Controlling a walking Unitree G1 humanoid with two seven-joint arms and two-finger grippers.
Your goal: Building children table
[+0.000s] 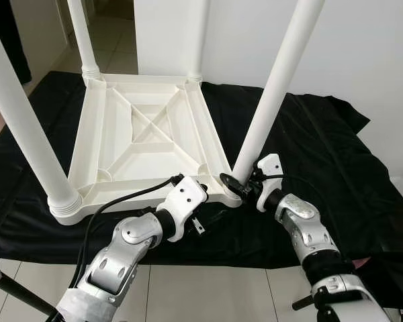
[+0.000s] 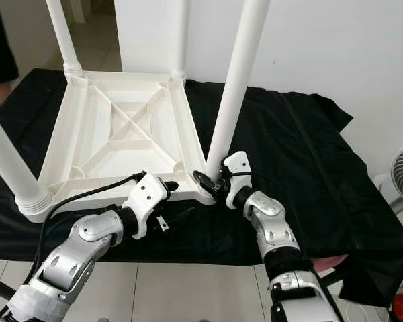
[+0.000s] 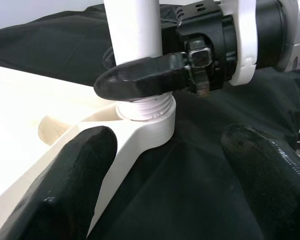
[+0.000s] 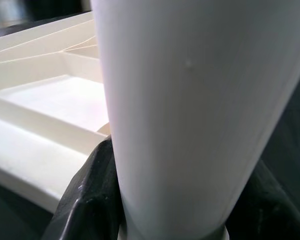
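A black cloth [image 1: 309,154] covers the bench in front of a white wall, with pale floor tiles below its near edge. The white children's table [image 1: 144,137] lies upside down on the cloth, its ribbed underside facing up and four round legs rising from its corners. At the near right corner, the right tool [image 1: 236,186] is clamped around the base of the leg [image 1: 275,87], right where its threaded end enters the corner socket. The left tool [image 3: 160,165] hovers just beside that same corner, its two black fingers [image 3: 65,185] spread apart and gripping nothing, one over the table's edge, the other above the cloth.
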